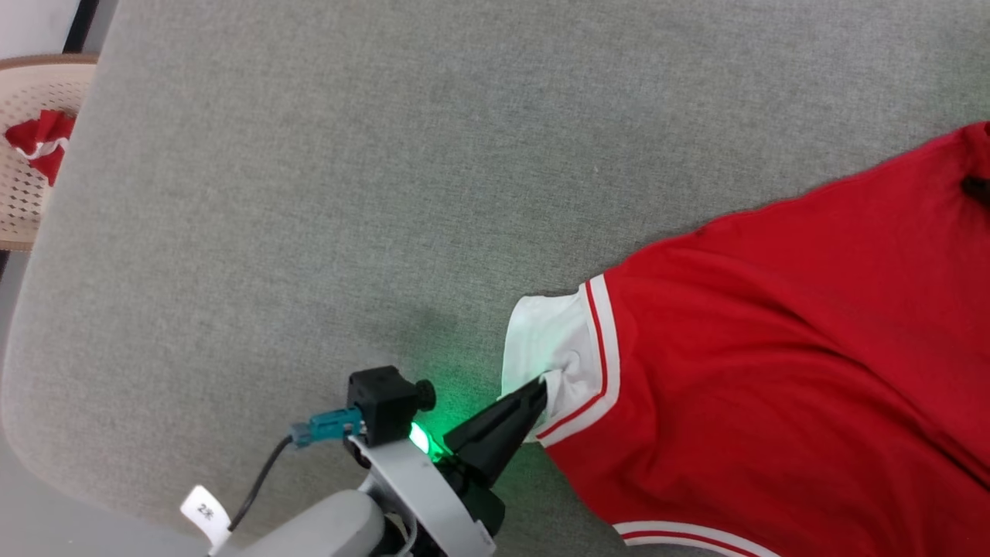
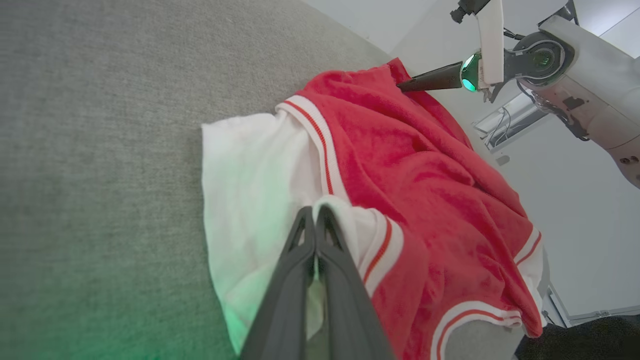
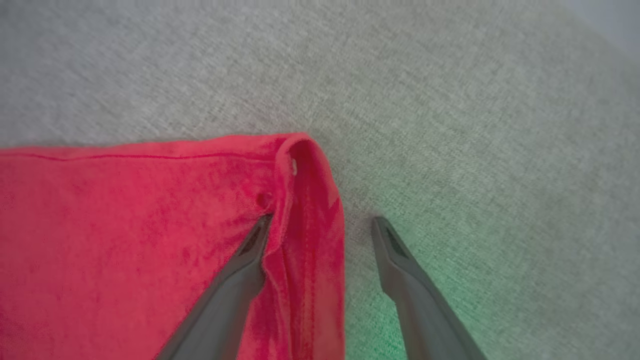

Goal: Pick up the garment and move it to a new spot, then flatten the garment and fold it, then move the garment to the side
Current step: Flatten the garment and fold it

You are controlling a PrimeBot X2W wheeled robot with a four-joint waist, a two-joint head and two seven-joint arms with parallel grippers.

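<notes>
Seeing the garment (image 1: 773,371) lying loosely spread and rumpled on the grey table (image 1: 309,193), plain red cloth facing up, running off the head view's right edge. Noting its white sleeve (image 1: 541,340) pointing away from the red body, with red-and-white striped trim (image 1: 605,348) at the seam between them and another striped band (image 1: 681,538) along the garment's near edge. Pinching a fold of that sleeve, just beside the trim, with the left end effector (image 1: 539,388) (image 2: 315,211), fingers pressed together on the cloth and holding up a small white peak of it. Straddling the garment's opposite corner with the right end effector (image 3: 322,222), fingers standing spread and not clamped on the cloth: one finger (image 3: 237,280) touching the red fabric beside a rolled-over hem, the other finger (image 3: 406,280) over bare table just beside the garment's edge. Catching the same end effector (image 2: 406,86) from the left wrist view, its dark tip touching the garment's far red corner. Casting a green glow from the left wrist's light (image 1: 420,439) onto the table and sleeve just beside the garment. Spotting, well apart from the garment and past the table's rounded edge, a pale woven basket (image 1: 23,201) holding a red-and-white cloth (image 1: 39,143).
</notes>
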